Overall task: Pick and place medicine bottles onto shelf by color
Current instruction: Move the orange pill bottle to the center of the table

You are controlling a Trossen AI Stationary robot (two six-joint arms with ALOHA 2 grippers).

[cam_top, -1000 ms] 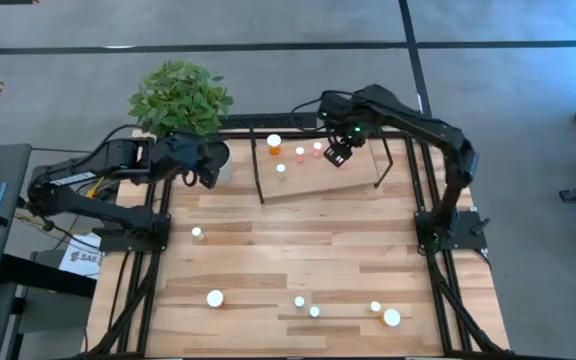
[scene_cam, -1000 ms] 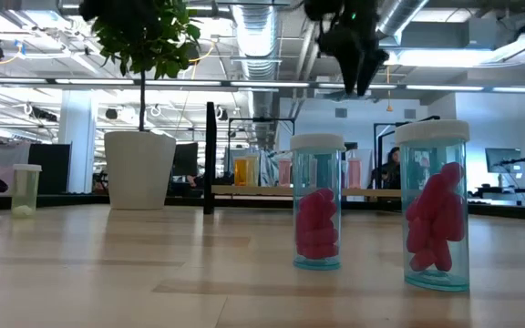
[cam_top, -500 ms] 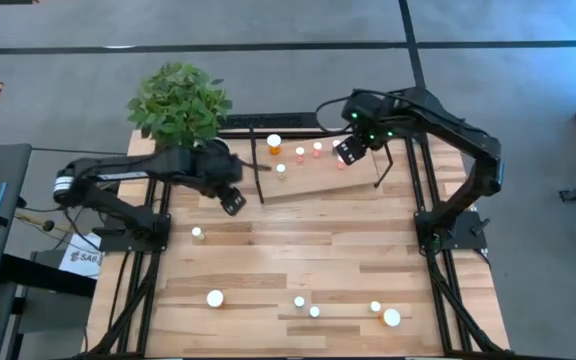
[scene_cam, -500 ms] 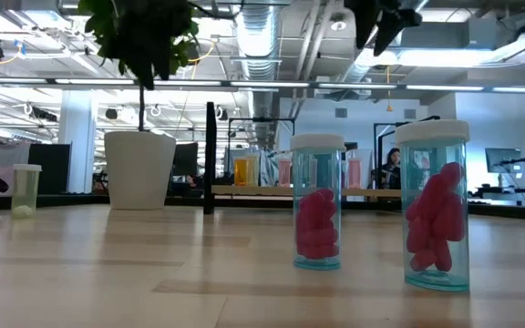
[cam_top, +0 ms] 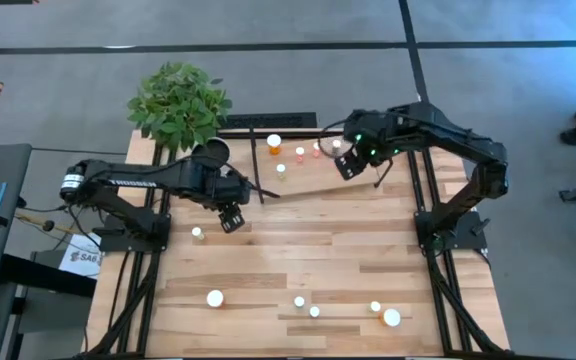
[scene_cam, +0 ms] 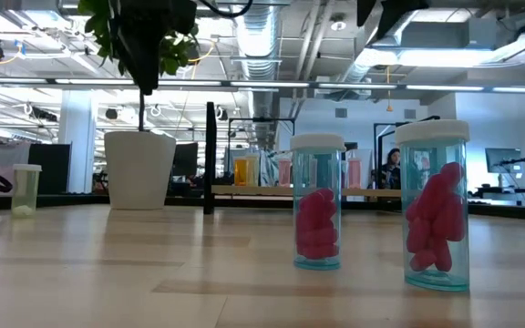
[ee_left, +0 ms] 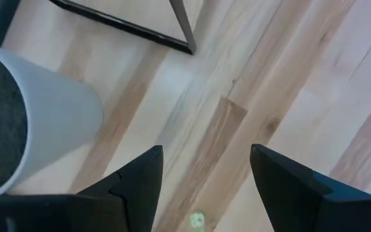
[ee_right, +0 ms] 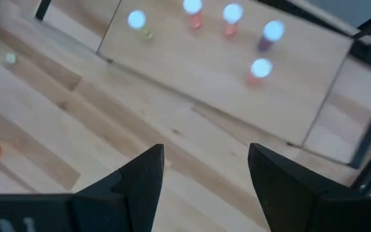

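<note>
Bringing my left claw (cam_top: 232,218), open and empty, toward the small upright bottle (cam_top: 197,233) just lower-left of it on the counter (cam_top: 298,250). My right claw (cam_top: 347,166), also open, hangs over the shelf (cam_top: 318,178) upper-centre.

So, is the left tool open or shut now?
Open. In the left wrist view the left tool shows its two dark fingers wide apart, with table and the small bottle's top between them and nothing held.

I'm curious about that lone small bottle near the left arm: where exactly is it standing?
In the high view, the lone bottle stands on the table's left side, just beside and nearer the front than the left gripper, well apart from the shelf.
</note>
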